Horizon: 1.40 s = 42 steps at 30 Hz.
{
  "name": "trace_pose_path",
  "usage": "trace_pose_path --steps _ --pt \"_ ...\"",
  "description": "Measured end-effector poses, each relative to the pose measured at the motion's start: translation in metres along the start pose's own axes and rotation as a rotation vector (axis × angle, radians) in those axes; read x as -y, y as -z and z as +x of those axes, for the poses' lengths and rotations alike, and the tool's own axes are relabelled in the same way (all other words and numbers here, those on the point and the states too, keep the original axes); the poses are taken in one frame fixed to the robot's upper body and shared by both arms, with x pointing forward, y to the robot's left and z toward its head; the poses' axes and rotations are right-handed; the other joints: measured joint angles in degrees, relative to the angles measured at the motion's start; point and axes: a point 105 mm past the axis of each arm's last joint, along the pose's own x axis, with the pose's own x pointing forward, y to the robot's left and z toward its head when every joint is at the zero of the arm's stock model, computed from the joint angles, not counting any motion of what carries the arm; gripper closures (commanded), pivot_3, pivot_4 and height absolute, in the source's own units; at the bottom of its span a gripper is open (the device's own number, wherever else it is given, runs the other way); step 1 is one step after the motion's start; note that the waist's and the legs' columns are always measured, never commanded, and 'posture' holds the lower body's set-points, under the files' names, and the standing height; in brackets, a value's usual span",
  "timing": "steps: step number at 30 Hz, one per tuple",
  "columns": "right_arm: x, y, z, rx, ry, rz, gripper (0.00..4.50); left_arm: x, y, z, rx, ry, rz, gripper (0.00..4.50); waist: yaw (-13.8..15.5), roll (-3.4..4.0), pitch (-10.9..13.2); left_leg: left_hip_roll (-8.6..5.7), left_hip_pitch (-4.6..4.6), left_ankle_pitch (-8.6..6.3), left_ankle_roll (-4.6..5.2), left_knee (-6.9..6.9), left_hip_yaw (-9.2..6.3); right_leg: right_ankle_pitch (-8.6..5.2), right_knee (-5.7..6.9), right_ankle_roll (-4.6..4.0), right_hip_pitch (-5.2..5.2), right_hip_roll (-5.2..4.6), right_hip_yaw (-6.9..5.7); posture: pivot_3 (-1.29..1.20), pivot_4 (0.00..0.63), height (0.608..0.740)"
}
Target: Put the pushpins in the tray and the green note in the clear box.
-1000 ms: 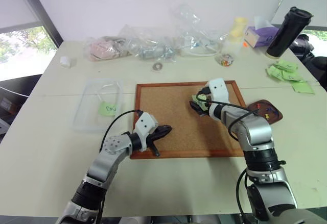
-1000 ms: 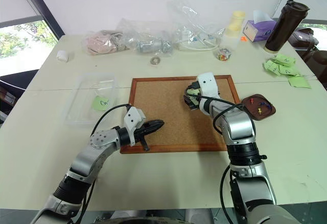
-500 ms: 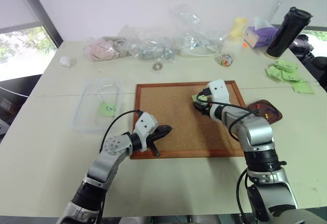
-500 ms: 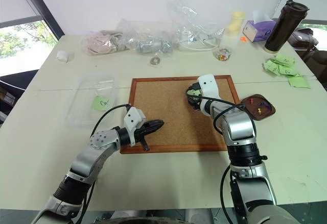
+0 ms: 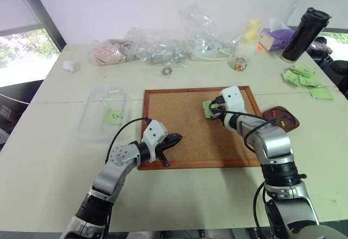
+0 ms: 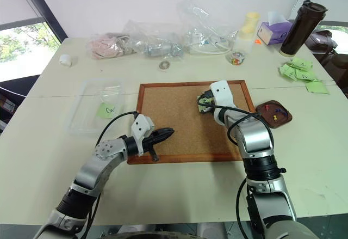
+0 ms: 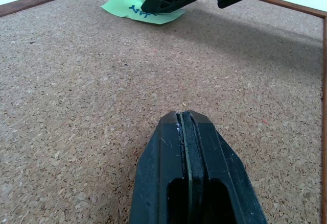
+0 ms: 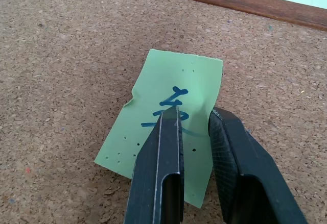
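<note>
The right hand (image 8: 196, 114) sits low over the far right part of the cork board (image 5: 185, 135), its 2 fingers (image 8: 158, 173) narrowed to a small gap and pressing down on the green note (image 8: 168, 106). The note lies flat on the cork under the fingertips, blue marks and small pinholes showing on it, one edge buckled up beside the nearer finger; whether the fingers have the paper pinched or only rest on it cannot be told.

The left hand (image 7: 184, 119) has its fingers pressed together with nothing between them, hovering over the near left part of the board, well apart from the right hand.

Just to the right of the right hand, off the board's edge, the tray (image 6: 267, 110) rests on the worktop (image 5: 54, 141) with the pushpins (image 6: 277, 115) inside it, red, yellow and blue. Beyond the left hand, off the board's left side, stands the clear box (image 5: 92, 114), which holds another green note with a black scribble (image 5: 114, 116).
</note>
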Motion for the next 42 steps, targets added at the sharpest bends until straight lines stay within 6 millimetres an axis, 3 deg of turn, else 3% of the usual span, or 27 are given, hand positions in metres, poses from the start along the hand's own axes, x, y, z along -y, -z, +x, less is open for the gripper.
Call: trace_pose_path --steps 7,9,10,15,19,22,27,35,40,42 --pt "-0.010 -0.002 0.000 0.019 -0.057 -0.027 3.69 -0.010 -0.006 -0.020 -0.043 0.014 -0.015 4.50 -1.0 0.00 0.0 0.07 -0.08 0.01 -0.01 -0.12 0.00 0.00 0.03 0.00 -0.17 0.01 0.01 0.00 0.150 0.730" --pt "-0.010 -0.002 0.000 0.023 -0.059 -0.034 4.22 -0.015 -0.014 -0.025 -0.031 0.013 -0.030 4.50 -1.0 0.00 0.0 0.06 -0.09 0.01 -0.01 -0.13 0.00 0.00 0.02 0.00 -0.18 0.02 0.01 0.00 0.150 0.730" --pt "-0.010 -0.002 0.000 0.026 -0.062 -0.037 4.47 -0.017 -0.020 -0.028 -0.024 0.017 -0.043 4.50 -1.0 -0.01 0.0 0.06 -0.09 0.01 -0.01 -0.12 0.00 0.00 0.02 0.00 -0.18 0.02 0.01 0.00 0.150 0.730" --pt "-0.015 -0.002 0.001 0.036 -0.079 -0.062 4.47 -0.035 -0.055 -0.036 0.053 0.017 -0.068 4.50 -1.0 -0.01 0.0 0.05 -0.09 0.01 -0.02 -0.11 0.00 0.00 0.02 0.00 -0.17 0.02 0.01 0.00 0.150 0.730" --pt "-0.018 0.000 0.000 0.060 -0.104 -0.091 4.47 -0.053 -0.088 -0.028 0.141 0.015 -0.097 4.50 -0.8 -0.05 0.0 0.02 -0.11 0.01 -0.02 -0.08 0.00 0.00 0.01 0.00 -0.16 0.02 -0.03 0.00 0.150 0.730" --pt "-0.022 -0.001 -0.001 0.085 -0.130 -0.119 4.47 -0.064 -0.101 -0.022 0.179 0.006 -0.115 4.50 -1.1 -0.06 0.0 0.02 -0.11 0.01 -0.02 -0.13 0.00 0.00 0.02 0.00 -0.21 0.01 -0.02 0.00 0.150 0.730" --pt "-0.034 -0.013 -0.010 0.213 -0.216 -0.215 4.47 -0.083 -0.106 -0.003 0.165 -0.002 -0.108 4.50 -1.1 -0.09 0.1 -0.02 -0.16 0.02 -0.03 -0.10 0.02 0.00 0.02 0.01 -0.27 0.00 -0.05 0.00 0.150 0.730" --pt "-0.045 -0.020 -0.021 0.318 -0.297 -0.332 4.47 -0.073 -0.066 0.020 -0.004 0.148 -0.030 4.50 -1.0 -0.11 0.1 -0.03 -0.18 0.02 -0.03 -0.08 0.01 0.01 0.02 0.01 -0.28 0.00 -0.07 0.00 0.150 0.730" --pt "-0.049 -0.020 -0.022 0.329 -0.315 -0.361 4.47 -0.079 -0.069 0.024 -0.018 0.177 0.031 4.50 -1.0 -0.12 0.1 -0.02 -0.19 0.02 -0.03 -0.07 0.01 0.00 0.02 0.01 -0.30 0.00 -0.07 0.00 0.150 0.730" --pt "-0.050 -0.020 -0.023 0.330 -0.320 -0.365 4.50 -0.081 -0.069 0.024 -0.020 0.183 0.048 3.84 -1.0 -0.12 0.1 -0.03 -0.20 0.02 -0.03 -0.06 0.01 0.01 0.02 0.01 -0.30 0.00 -0.07 0.00 0.150 0.730"
